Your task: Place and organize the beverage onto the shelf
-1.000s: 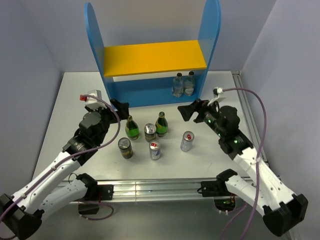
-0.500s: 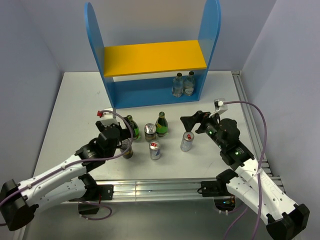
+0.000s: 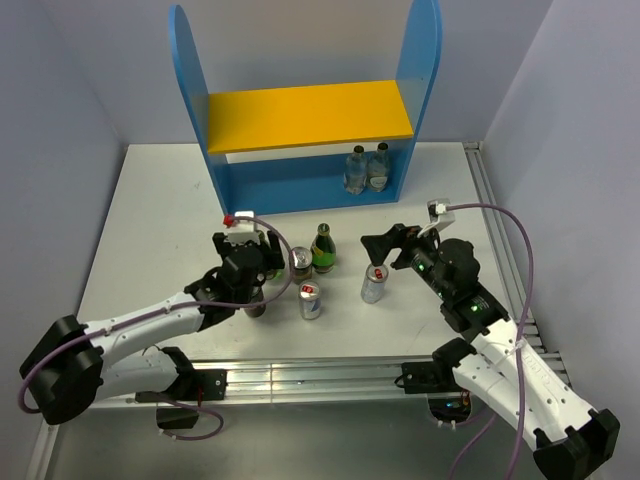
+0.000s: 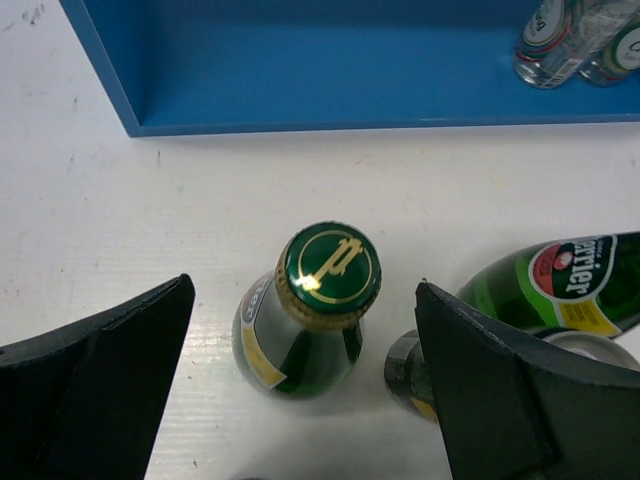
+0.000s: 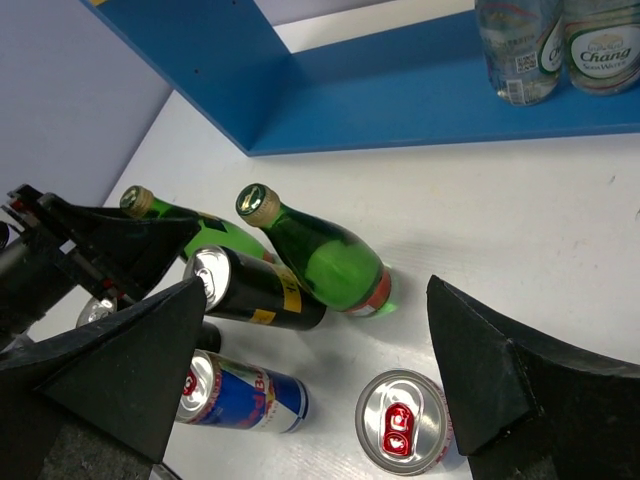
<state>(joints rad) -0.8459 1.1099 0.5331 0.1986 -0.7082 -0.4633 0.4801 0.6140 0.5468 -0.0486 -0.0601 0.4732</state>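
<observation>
**Green glass between wide jaws, shelf at the back**

White and matt, the table (image 3: pixel 150 200) carried a loose cluster of drinks near its front edge. Nearest stood a slim blue-and-silver can (image 3: pixel 310 301) and a round silver can with a red tab (image 3: pixel 373 283). The right gripper (image 3: pixel 377 245) hung just over that silver can, its black wedge-shaped jaws spread wide and holding nothing.

Just behind came a glossy black can (image 3: pixel 300 263) with a bright metal top. To its left the left gripper (image 4: pixel 305 288) stood with its jaws wide on either side of a green glass bottle (image 4: pixel 315 300). That bottle was upright, with a gold-edged green cap, and clear of both pads. A second green bottle (image 3: pixel 323 248) with a red label stood right of the black can.

Farthest back stood the shelf (image 3: pixel 310 115), smooth painted board with tall blue round-topped sides and a yellow upper board. On its blue lower level, at the right end, two clear bottles (image 3: pixel 366 168) stood side by side.
</observation>
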